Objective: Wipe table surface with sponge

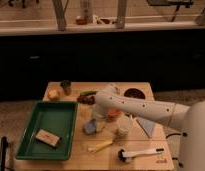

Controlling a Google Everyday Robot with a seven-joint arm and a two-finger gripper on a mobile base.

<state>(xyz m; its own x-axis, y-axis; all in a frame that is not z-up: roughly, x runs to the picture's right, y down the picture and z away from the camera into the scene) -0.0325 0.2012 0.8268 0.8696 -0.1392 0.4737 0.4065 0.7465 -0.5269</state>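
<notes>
The pale wooden table surface fills the lower middle of the camera view. The sponge, pale blue with a cream part, lies on it just right of the green tray. My white arm reaches in from the right and bends down. My gripper is at the sponge's upper right edge, right above or touching it; I cannot tell which.
A green tray with a tan block sits at the left. Around the gripper are a white cup, an orange item, a blue-grey triangular cloth, a yellow item, a white brush, a dark bowl and a green item.
</notes>
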